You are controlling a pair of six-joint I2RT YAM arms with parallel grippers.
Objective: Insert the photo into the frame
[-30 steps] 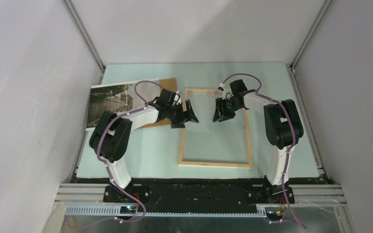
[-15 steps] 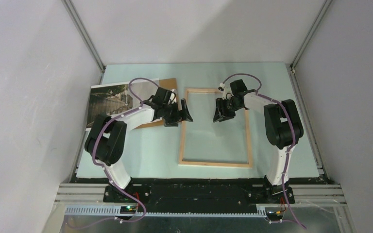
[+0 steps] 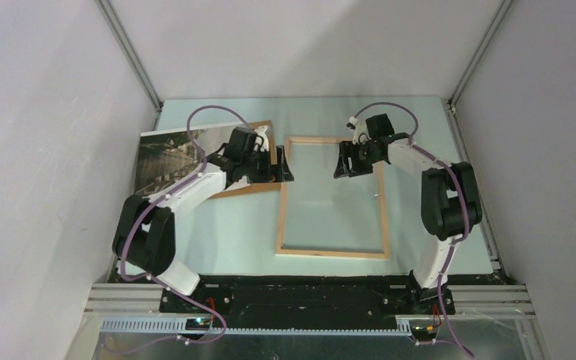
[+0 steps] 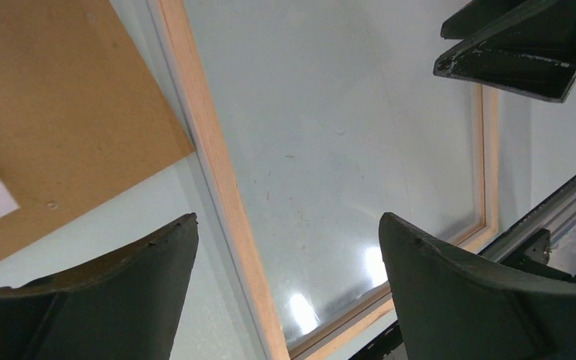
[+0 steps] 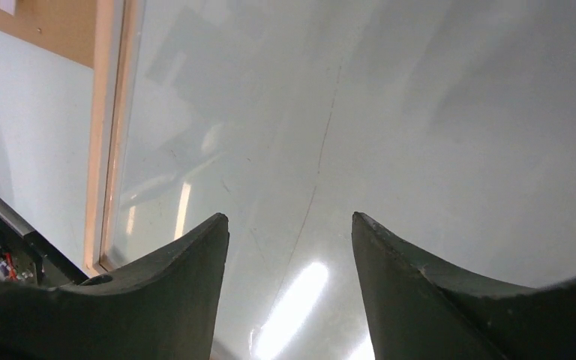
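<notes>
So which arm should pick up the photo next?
Left. The photo lies far left, nearest the left gripper, which hangs open at the left rail of the frame. The right gripper, also open, is across the frame, farther away.

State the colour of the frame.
The frame is pale natural wood, best seen in the left wrist view.
</notes>
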